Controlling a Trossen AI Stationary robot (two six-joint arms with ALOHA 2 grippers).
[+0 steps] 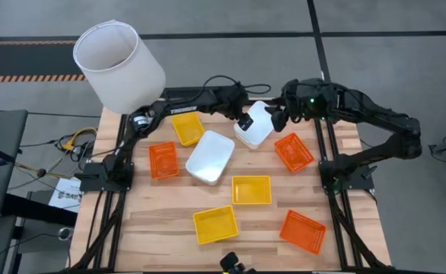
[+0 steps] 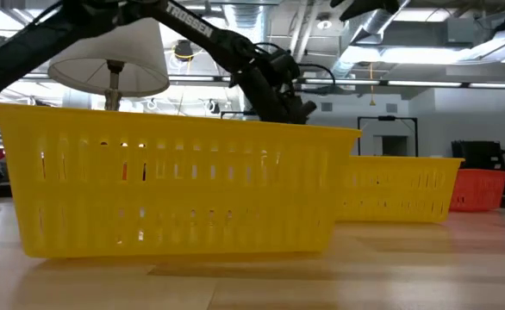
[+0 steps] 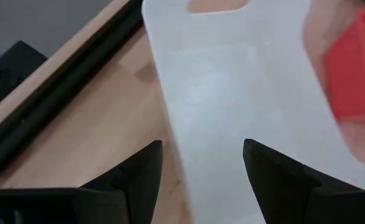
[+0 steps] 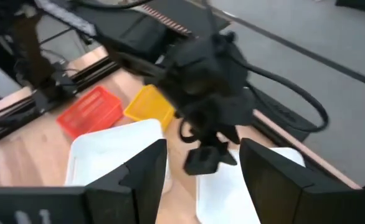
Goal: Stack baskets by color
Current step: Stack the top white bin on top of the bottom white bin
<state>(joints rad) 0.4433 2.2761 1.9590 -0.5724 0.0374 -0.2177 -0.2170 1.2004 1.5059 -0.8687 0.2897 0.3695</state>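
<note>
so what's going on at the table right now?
Both arms are reaching to the far middle of the table, converging on a small white basket. The left tool and right tool are both open, one at each side of it; no grip shows. A larger-looking white basket lies beside it. The yellow baskets and orange baskets lie scattered singly, none stacked. A white lamp shade stands at the far left corner.

Grey floor (image 1: 208, 30) around a wooden table (image 1: 170, 236), crossed by dark lines and an orange-black striped strip (image 1: 25, 76) (left of the lamp). White lamp shade (image 1: 119, 65) over the table's far-left corner. Overhead, exposed ducts (image 2: 459, 34) and ceiling lights.
</note>
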